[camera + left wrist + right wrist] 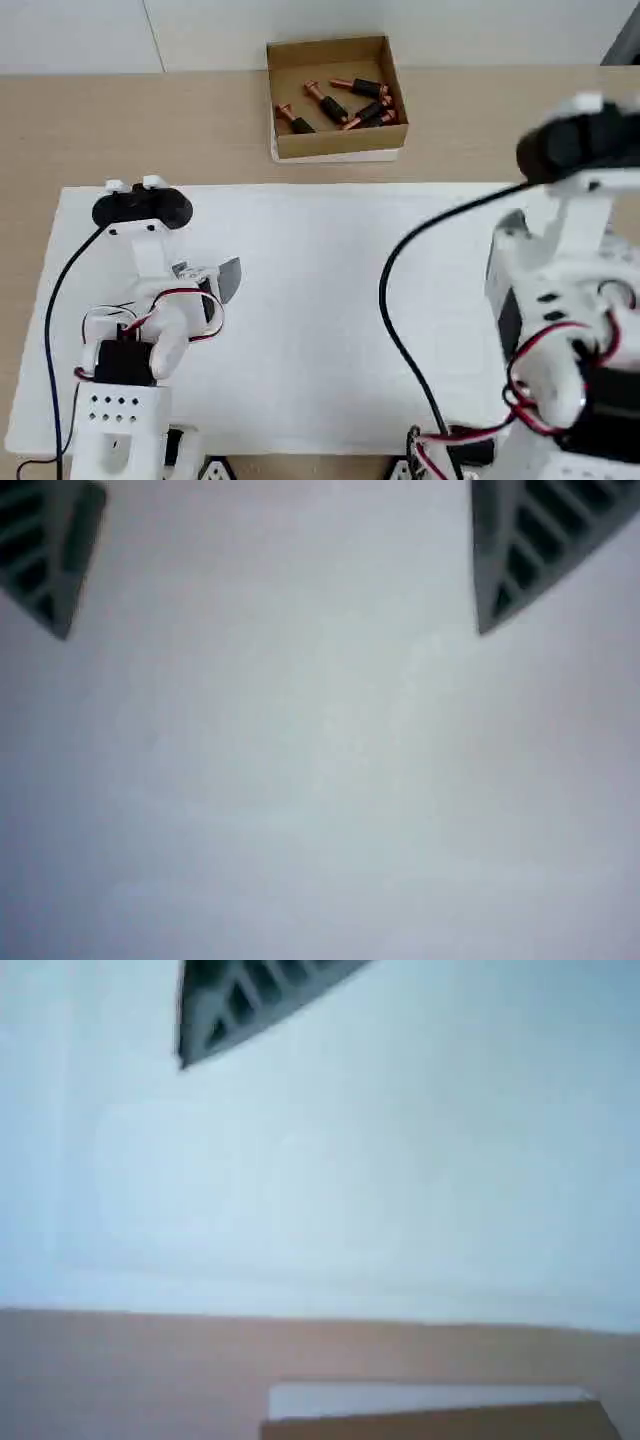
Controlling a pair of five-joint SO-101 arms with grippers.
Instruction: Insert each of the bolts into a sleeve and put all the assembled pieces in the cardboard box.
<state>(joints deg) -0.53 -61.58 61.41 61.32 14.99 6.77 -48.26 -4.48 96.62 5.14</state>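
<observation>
Open brown cardboard box (335, 143): one, top centre of the high view, standing on the pale wooden bench (120, 120) just beyond the white sheet (320, 330).
Copper bolts in black sleeves (327, 103): about five, jumbled inside the box; overlap made the count unsure.
Left fingers (540, 540): two, grey and ribbed, spread wide over the sheet, holding nothing.
Right arm (560, 290): one, at the right edge; whether its grip was open could not be told.
Surface: the single sheet covered the bench's near part.
Room: a white panelled surface (80, 30) lay beyond the bench.
</observation>
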